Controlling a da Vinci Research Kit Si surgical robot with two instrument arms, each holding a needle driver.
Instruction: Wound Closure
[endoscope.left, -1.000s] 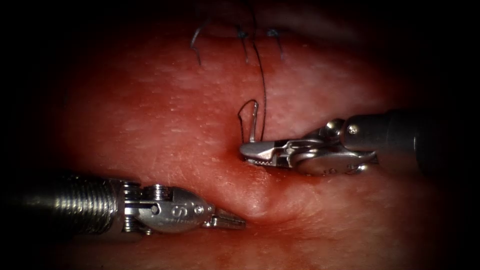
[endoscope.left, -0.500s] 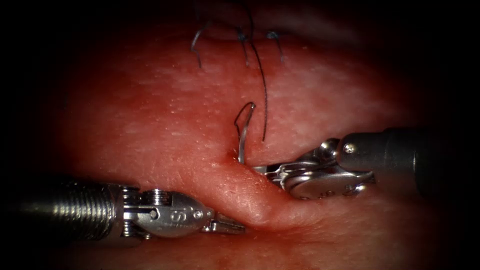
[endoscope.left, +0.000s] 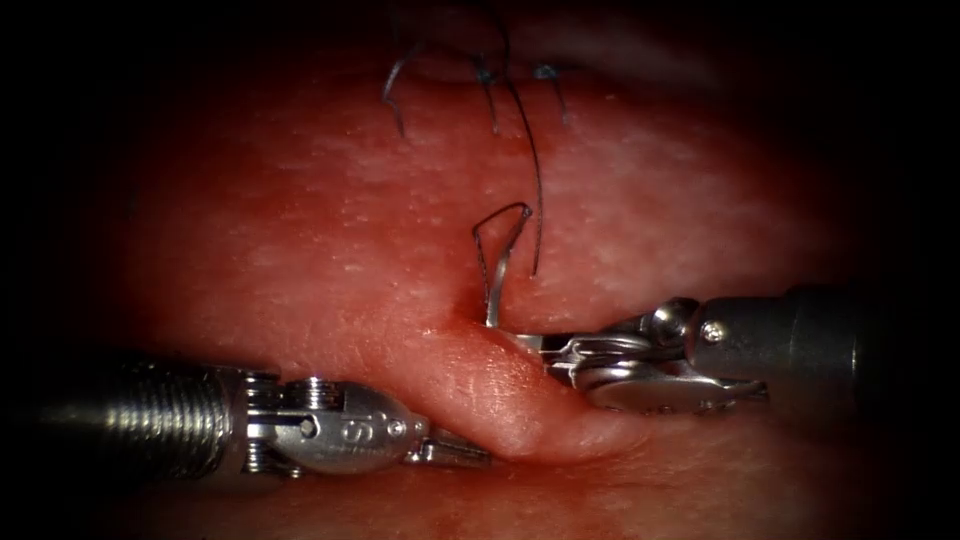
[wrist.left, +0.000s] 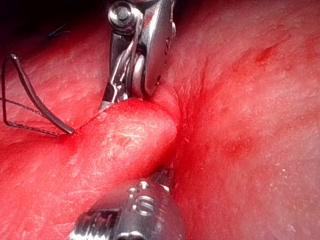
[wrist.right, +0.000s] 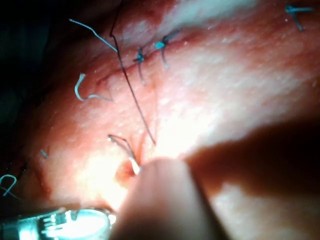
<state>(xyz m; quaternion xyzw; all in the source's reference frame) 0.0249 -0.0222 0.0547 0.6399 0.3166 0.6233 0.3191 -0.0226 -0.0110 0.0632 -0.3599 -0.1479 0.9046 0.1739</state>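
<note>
**Needle sunk into the lifted tissue fold**

While the left tool rests against the tissue at seven o'clock, the right tool has dropped lower, its jaw state hidden. Now the needle stands buried centrally, thread trailing toward twelve.

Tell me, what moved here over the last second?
The right tool slid down and to the right, moving past the needle along the tissue, which bulged into a ridge. The left tool stayed beside that ridge, and the thread barely shifted.
</note>
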